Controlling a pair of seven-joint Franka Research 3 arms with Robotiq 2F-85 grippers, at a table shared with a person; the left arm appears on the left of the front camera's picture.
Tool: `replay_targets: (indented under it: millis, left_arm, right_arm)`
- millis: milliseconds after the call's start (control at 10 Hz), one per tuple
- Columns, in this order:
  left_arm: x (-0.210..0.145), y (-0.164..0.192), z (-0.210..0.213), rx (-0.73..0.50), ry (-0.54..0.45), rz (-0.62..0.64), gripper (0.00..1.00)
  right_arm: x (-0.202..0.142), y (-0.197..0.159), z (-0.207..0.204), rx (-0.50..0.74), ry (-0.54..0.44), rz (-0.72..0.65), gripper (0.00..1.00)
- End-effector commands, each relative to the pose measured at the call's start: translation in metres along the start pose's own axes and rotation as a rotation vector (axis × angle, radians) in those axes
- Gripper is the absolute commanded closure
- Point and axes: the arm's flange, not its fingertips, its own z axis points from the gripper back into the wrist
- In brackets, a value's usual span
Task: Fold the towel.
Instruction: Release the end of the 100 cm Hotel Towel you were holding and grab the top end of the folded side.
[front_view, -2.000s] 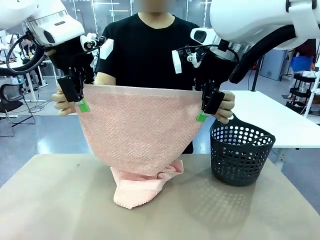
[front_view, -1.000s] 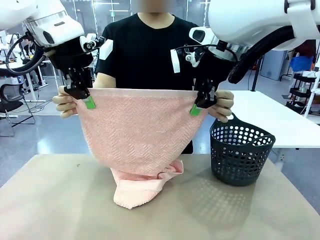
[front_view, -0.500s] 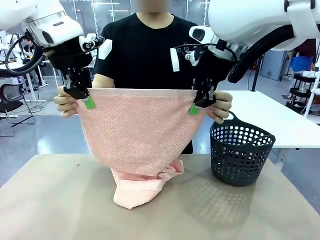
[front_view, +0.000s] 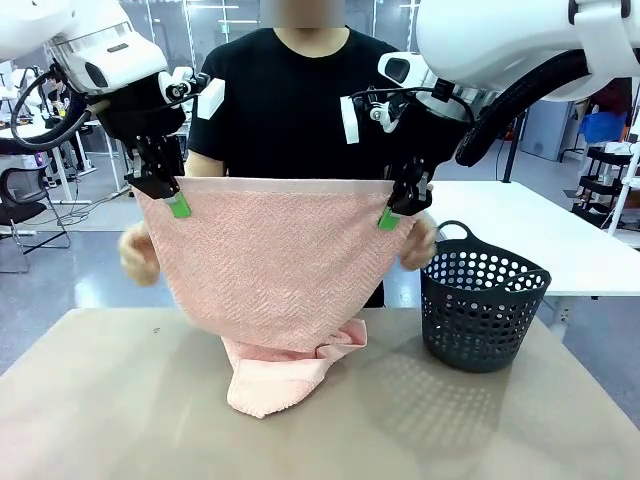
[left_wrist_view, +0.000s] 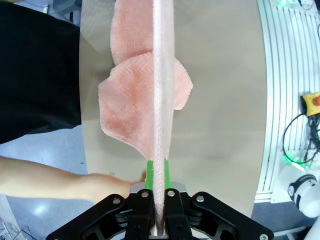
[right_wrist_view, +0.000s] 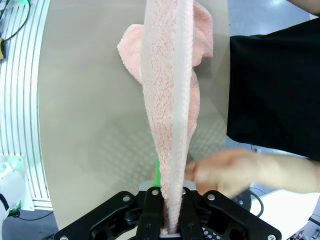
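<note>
Well, my left pincer (front_view: 177, 205) and right pincer (front_view: 389, 214) each clamp a top corner of the towel (front_view: 275, 260); soft and limp, I judge, it sags onto the worktop (front_view: 120, 400).

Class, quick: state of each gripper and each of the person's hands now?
Left gripper: closed on the towel's top corner.
Right gripper: closed on its other top corner.
Person's hands: blurred beside the towel; grip cannot be told.

Grey floor (front_view: 90, 285), white table (front_view: 545, 232), black office chair (front_view: 15, 187)

No readable text — no labels, numbers, signs.
</note>
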Motion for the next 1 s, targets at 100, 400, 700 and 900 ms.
replay_targets:
  millis: [100, 400, 700, 900]
  left_arm:
    - [0.0003, -0.0003, 0.0006, 0.003, 0.004, -0.002, 1.0]
    - [0.0003, -0.0003, 0.0006, 0.003, 0.004, -0.002, 1.0]
    - [0.0003, -0.0003, 0.0006, 0.003, 0.004, -0.002, 1.0]
    - [0.0003, -0.0003, 0.0006, 0.003, 0.004, -0.002, 1.0]
  right_arm:
    - [-0.0002, 0.0005, -0.0004, 0.002, 0.005, 0.002, 1.0]
    - [-0.0002, 0.0005, -0.0004, 0.002, 0.005, 0.002, 1.0]
    - [-0.0002, 0.0005, -0.0004, 0.002, 0.005, 0.002, 1.0]
    - [-0.0002, 0.0005, -0.0004, 0.002, 0.005, 0.002, 1.0]
